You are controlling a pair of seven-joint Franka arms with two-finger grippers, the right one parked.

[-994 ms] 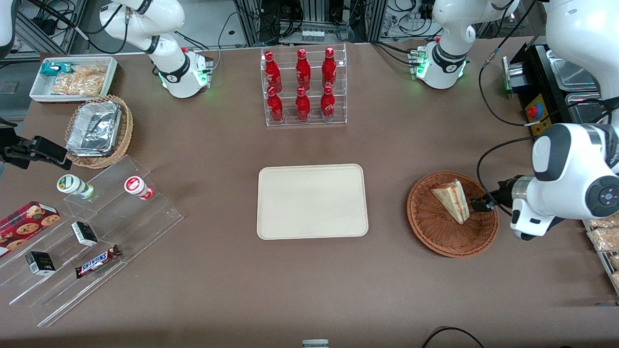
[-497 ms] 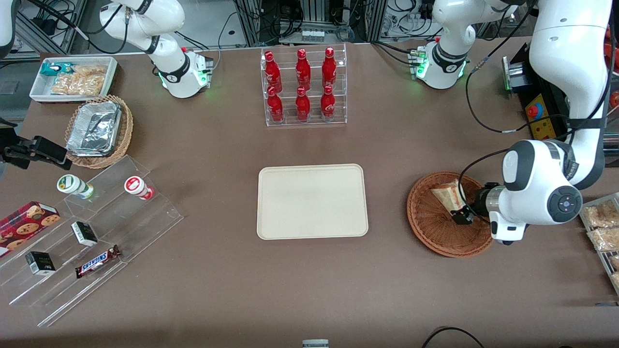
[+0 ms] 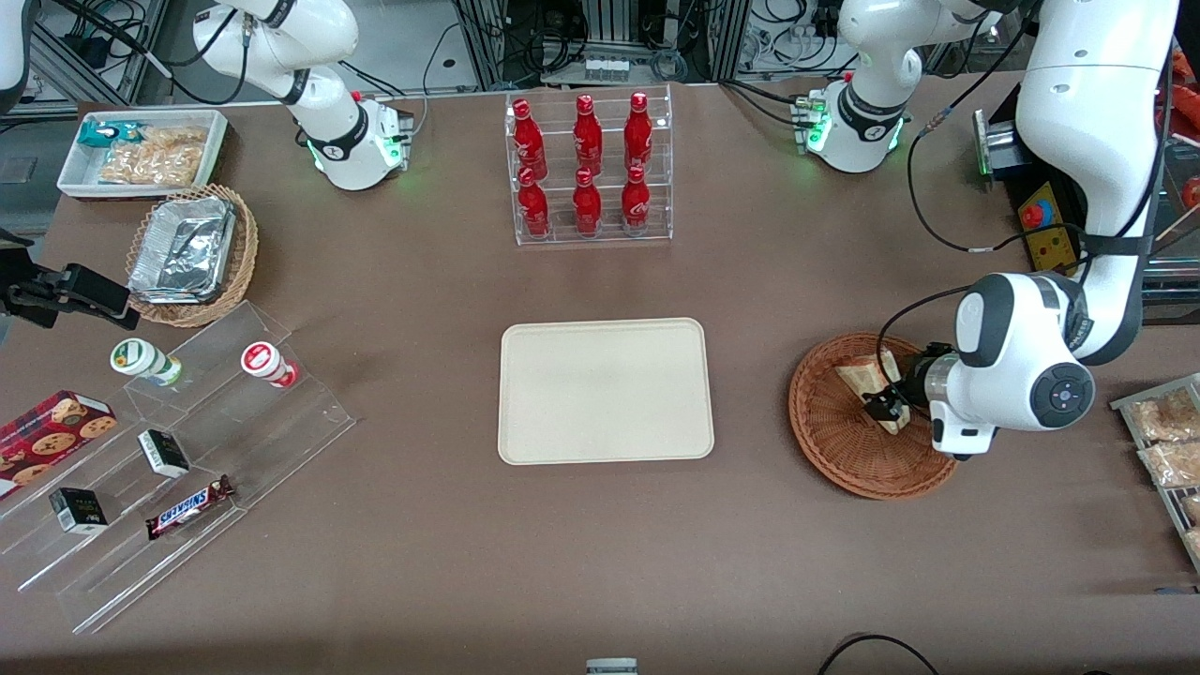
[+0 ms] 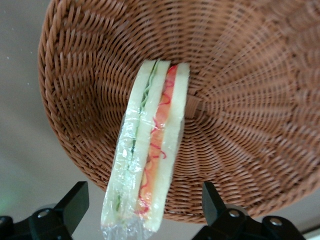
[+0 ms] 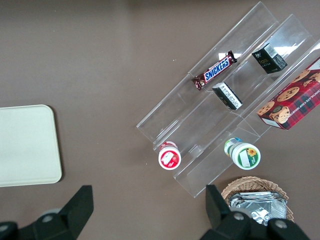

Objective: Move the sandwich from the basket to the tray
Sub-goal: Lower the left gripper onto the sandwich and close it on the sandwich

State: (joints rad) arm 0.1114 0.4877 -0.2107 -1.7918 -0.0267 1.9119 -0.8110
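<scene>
The sandwich (image 3: 864,379) (image 4: 150,150), a clear-wrapped wedge of white bread with red and green filling, stands on edge in the reddish-brown wicker basket (image 3: 825,445) (image 4: 250,100). My left gripper (image 3: 887,405) (image 4: 144,195) hangs low over the basket and is open. One black finger (image 4: 75,202) stands on each side of the sandwich's wrapped end, neither touching it. The cream-beige tray (image 3: 605,389) lies bare at the table's middle, beside the basket toward the parked arm's end.
A clear rack of red bottles (image 3: 588,169) stands farther from the camera than the tray. A stepped acrylic shelf with snacks (image 3: 178,450), a tan basket of foil containers (image 3: 192,253) and a white snack tray (image 3: 141,150) lie toward the parked arm's end. Snack packets (image 3: 1162,436) lie at the working arm's end.
My gripper has moved from the basket's rim in over the basket toward the tray, and its fingers now straddle the sandwich. The sandwich has stayed in place.
</scene>
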